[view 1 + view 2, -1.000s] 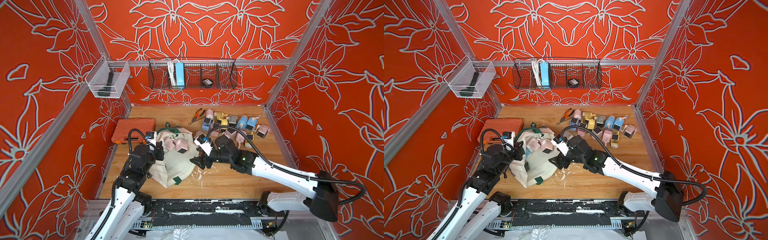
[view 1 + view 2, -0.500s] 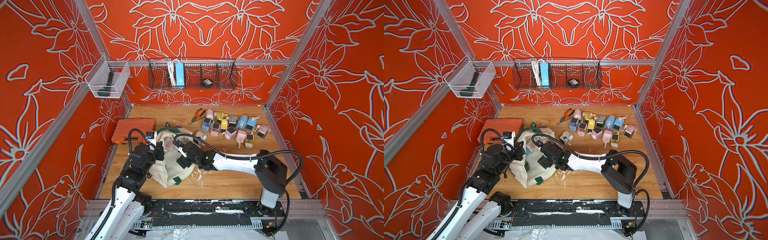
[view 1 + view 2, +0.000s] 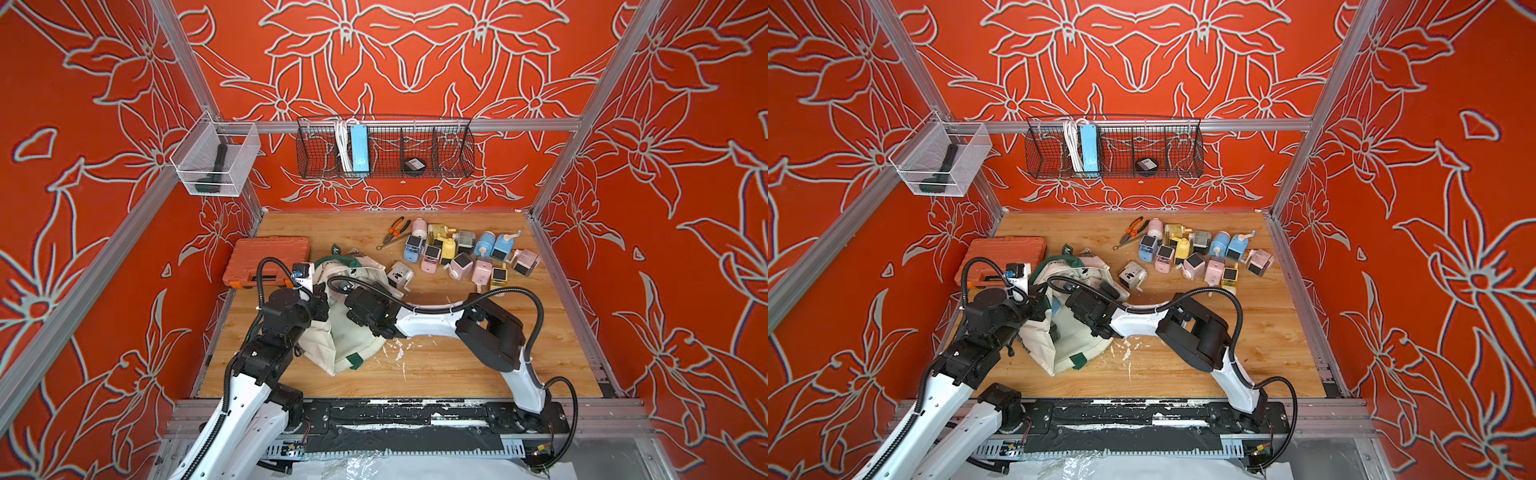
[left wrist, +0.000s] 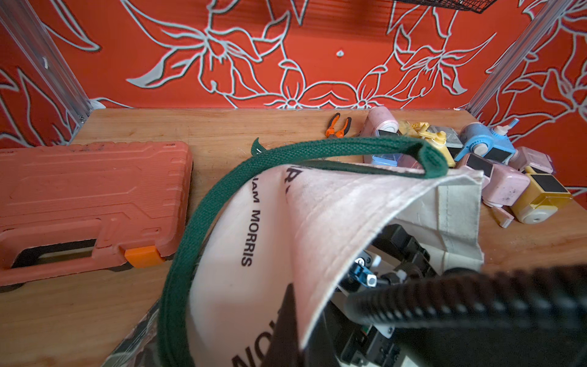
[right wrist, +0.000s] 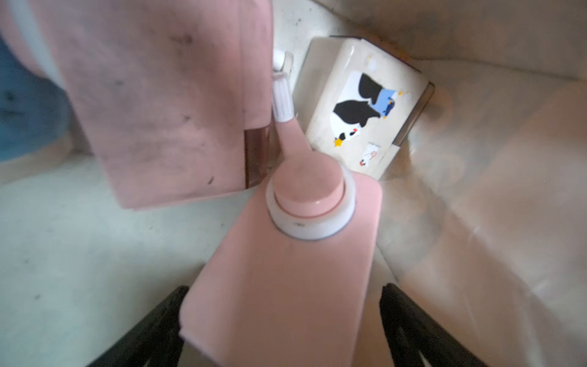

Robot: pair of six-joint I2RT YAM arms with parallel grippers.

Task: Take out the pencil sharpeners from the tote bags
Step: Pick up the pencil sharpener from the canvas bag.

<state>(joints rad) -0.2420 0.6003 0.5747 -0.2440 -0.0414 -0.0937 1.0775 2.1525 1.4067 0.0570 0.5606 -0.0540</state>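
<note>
Left tool tight on the tote bag rim — right tool wide, astride a pink sharpener inside.

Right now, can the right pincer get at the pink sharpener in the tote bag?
Probably yes: the right pincer stands open inside the tote bag, one finger on each side of the pink sharpener. Nothing blocks it.

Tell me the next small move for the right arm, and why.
Probably close the right gripper on the pink sharpener. In the right wrist view its jaws stand open on either side of that sharpener, deep inside the tote bag. The left gripper is shut on the bag's rim and holds the mouth up, so the way out looks free.
</note>
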